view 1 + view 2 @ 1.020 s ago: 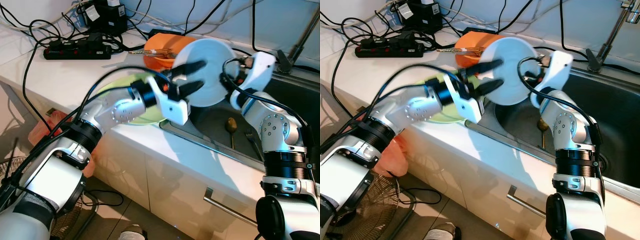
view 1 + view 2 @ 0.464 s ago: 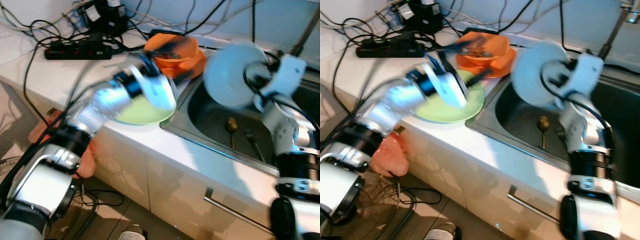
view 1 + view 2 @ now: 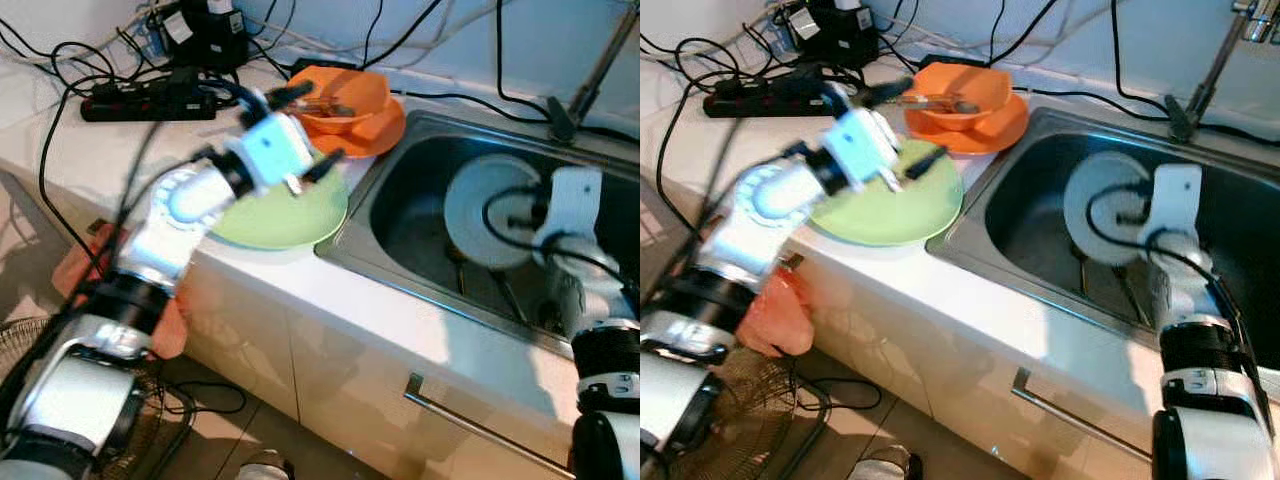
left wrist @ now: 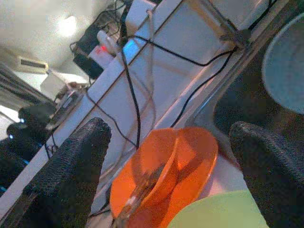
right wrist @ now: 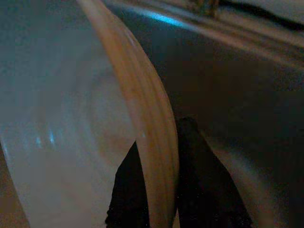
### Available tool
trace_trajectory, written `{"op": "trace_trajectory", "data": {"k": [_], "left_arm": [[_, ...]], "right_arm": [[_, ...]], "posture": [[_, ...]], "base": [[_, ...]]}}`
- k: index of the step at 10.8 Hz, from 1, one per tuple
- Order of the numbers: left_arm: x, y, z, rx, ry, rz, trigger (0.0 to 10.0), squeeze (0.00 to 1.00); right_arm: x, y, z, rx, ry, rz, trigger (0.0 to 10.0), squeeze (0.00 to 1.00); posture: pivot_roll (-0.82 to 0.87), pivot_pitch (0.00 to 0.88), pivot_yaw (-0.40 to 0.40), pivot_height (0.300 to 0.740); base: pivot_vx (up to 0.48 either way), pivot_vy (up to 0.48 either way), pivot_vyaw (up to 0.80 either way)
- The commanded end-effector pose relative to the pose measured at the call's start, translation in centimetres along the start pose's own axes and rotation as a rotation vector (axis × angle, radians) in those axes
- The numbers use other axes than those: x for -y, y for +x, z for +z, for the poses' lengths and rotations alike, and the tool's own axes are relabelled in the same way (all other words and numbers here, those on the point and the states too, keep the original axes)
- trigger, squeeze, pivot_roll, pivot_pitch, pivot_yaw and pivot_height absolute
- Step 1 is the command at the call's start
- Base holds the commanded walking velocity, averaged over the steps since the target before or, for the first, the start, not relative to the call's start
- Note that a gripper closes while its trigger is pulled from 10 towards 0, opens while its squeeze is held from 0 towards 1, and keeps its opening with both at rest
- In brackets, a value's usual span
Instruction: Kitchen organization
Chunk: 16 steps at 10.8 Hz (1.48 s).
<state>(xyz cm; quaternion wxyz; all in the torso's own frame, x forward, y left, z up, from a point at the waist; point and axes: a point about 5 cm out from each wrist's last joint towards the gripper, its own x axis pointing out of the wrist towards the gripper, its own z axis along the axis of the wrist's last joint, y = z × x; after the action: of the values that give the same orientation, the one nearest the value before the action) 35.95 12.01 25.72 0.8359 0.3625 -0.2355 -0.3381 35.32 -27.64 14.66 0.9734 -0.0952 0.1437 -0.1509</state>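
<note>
A white plate point(image 3: 487, 212) stands on edge inside the steel sink point(image 3: 415, 205), and my right gripper point(image 3: 532, 212) is shut on its rim. In the right wrist view the plate rim point(image 5: 153, 142) sits pinched between my two black fingers point(image 5: 195, 183). Above the counter my left gripper point(image 3: 308, 130) hovers open and holds nothing. It is over the far edge of a light green plate point(image 3: 280, 210) and just short of an orange bowl point(image 3: 340, 92) that sits on an orange plate point(image 3: 378, 125). Cutlery lies in that bowl point(image 4: 152, 175).
A black power strip point(image 3: 150, 100) and tangled cables lie at the back left of the white counter point(image 3: 90, 150). The faucet point(image 3: 585, 85) rises behind the sink. A cupboard handle point(image 3: 480, 428) runs below the counter, with a fan point(image 3: 20, 345) and a pink bag point(image 3: 172, 322) by the floor.
My right gripper has carried the white plate from above the counter edge down into the sink. My left gripper has drawn away from that plate, back over the green plate.
</note>
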Motion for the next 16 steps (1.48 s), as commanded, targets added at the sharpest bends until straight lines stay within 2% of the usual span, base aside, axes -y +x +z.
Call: {"op": "trace_trajectory", "data": {"k": [1, 2, 3, 6, 8, 16], "left_arm": [[-0.5, -0.6, 0.0, -0.024, -0.030, -0.015, 10.0, 1.00], [-0.5, -0.8, 0.0, -0.052, -0.054, -0.041, 10.0, 1.00], [-0.4, -1.2, -0.2, -0.095, -0.078, -0.058, 10.0, 1.00], [-0.7, -2.6, -1.1, -0.207, -0.202, -0.034, 10.0, 1.00], [-1.2, -3.1, -1.3, -0.243, -0.226, -0.007, 10.0, 1.00], [-1.2, -3.1, -1.3, -0.243, -0.226, -0.007, 10.0, 1.00]], "right_arm": [[0.6, 0.3, 0.8, 0.045, -0.044, -0.007, 0.0, 0.00], [0.9, 0.4, 0.4, 0.047, -0.091, -0.015, 0.0, 0.00], [1.4, 0.5, -0.8, -0.002, -0.050, -0.025, 0.0, 0.00], [1.5, 0.4, -2.3, -0.031, -0.046, -0.023, 0.0, 0.00], [1.4, 0.4, -2.7, -0.047, -0.048, -0.006, 0.0, 0.00], [1.4, 0.4, -2.7, -0.047, -0.048, -0.006, 0.0, 0.00]], "posture": [[0.31, 0.069, 0.024, 0.740], [0.32, 0.072, 0.023, 0.740], [0.32, 0.073, 0.025, 0.740], [0.32, 0.075, 0.034, 0.740], [0.32, 0.073, 0.033, 0.740], [0.32, 0.073, 0.033, 0.740]], "base": [[0.000, 0.000, 0.00], [0.000, 0.000, 0.00], [0.000, 0.000, 0.00], [0.000, 0.000, 0.00], [0.000, 0.000, 0.00], [0.000, 0.000, 0.00]]}}
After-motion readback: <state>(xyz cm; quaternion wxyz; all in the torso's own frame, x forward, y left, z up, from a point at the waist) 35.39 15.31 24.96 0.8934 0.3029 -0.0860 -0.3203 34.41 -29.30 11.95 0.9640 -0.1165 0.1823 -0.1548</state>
